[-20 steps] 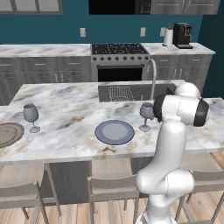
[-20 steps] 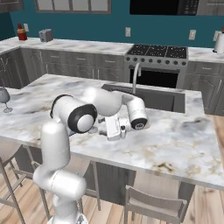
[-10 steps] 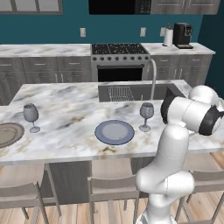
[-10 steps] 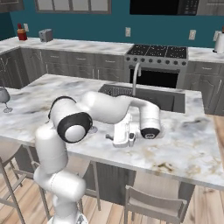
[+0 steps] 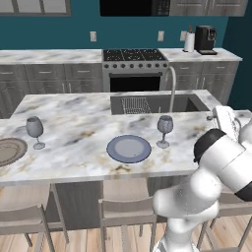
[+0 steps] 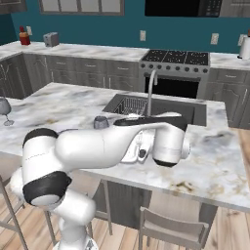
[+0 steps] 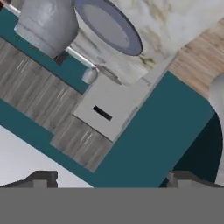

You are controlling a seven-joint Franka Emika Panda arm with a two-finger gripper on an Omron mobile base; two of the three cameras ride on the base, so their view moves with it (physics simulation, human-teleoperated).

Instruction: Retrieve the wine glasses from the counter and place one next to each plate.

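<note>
Island worktop [image 5: 74,118] spread across the middle of the left base view, marble, with the sink [image 5: 147,104] sunk in its far side. Behind it, rear worktop [image 5: 49,55] along the teal wall, with no stemware to be made out on it from here. White arm [image 5: 216,167] bulking up at lower right, folded back toward the island's right end and well apart from the tableware.

On to the plates. Pale blue-grey plate [image 5: 129,148] lying flat near the front edge, about centre. Brownish-grey plate [image 5: 7,151] cut by the left edge of the picture, on the same marble.

Now the glasses. Right wine glass [image 5: 164,130] upright, just beside the blue-grey plate, on its right. Left wine glass [image 5: 34,131] upright too, just beside the brownish-grey plate, a little behind it. Same blue plate and a rounded glass bowl close by it at the top of the hand view.

Down to the tool [image 7: 111,180]: jaws wide, dark fingertips [image 7: 41,178] far apart, nothing between them.

Scoreline, as a judgement: one glass standing by each plate, so both placements looking done. Nothing left to fetch; at most, pulling the arm clear without clipping the nearer stem.
</note>
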